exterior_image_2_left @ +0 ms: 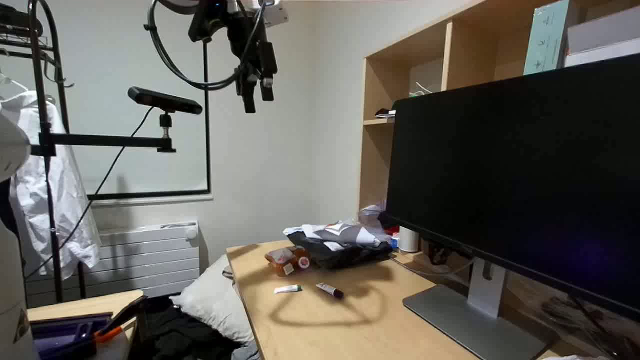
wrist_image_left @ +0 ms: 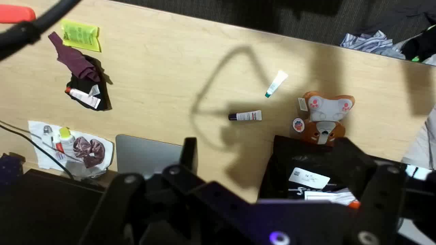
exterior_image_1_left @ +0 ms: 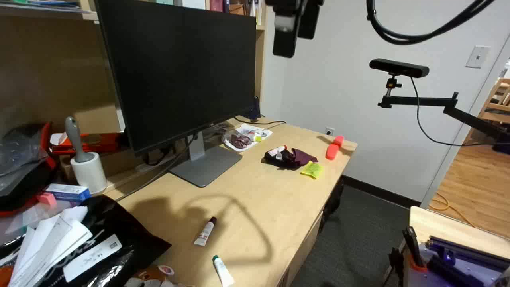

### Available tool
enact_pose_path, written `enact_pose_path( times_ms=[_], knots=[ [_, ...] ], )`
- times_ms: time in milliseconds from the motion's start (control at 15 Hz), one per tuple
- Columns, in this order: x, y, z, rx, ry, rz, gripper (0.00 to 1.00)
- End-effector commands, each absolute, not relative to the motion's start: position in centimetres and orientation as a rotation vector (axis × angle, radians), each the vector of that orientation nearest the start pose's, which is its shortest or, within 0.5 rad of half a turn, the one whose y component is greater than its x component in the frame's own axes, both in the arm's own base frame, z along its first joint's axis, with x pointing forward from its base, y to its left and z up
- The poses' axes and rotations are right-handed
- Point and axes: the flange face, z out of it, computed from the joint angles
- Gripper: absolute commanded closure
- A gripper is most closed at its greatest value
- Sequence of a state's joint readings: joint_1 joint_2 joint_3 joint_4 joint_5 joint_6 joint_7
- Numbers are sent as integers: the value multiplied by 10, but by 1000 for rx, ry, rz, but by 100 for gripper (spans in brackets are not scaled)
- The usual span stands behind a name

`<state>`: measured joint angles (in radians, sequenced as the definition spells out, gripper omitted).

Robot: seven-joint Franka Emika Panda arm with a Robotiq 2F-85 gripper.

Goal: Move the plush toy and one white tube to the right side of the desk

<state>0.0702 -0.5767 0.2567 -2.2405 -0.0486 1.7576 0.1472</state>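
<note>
The plush toy [wrist_image_left: 315,128], brown and white with a dog face, lies on the tan desk [wrist_image_left: 163,75] against a black bag; it also shows in both exterior views [exterior_image_1_left: 153,275] [exterior_image_2_left: 282,260]. A white tube with a green cap [wrist_image_left: 277,81] and a white tube with a dark cap [wrist_image_left: 248,116] lie near it. A third white tube with a red cap [wrist_image_left: 85,98] lies on a black and maroon cloth lump [wrist_image_left: 76,64]. My gripper [wrist_image_left: 268,153] is open and empty, high above the desk, apart from everything, in both exterior views [exterior_image_1_left: 297,39] [exterior_image_2_left: 259,100].
A large black monitor [exterior_image_1_left: 183,71] stands at the desk's back on a grey base [exterior_image_1_left: 207,165]. The black bag [exterior_image_1_left: 135,235] with papers fills one end. A yellow packet [exterior_image_1_left: 312,170], a red case [exterior_image_1_left: 335,148] and a cluttered white sheet [exterior_image_1_left: 249,137] lie toward the opposite end.
</note>
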Motion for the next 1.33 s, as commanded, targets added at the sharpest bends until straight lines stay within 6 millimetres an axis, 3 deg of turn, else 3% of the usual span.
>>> enact_pose_path(
  times_ms=[0, 267, 400, 533, 867, 1267],
  knots=[
    [364, 140, 584, -3292, -251, -192, 0],
    [364, 140, 584, -3292, -251, -192, 0],
    [360, 150, 576, -3249, -221, -186, 0],
    [358, 168, 552, -3225, -222, -164, 0],
    [357, 214, 465, -3229, -184, -234, 0],
    [370, 235, 368, -3246, -146, -228, 0]
  ],
)
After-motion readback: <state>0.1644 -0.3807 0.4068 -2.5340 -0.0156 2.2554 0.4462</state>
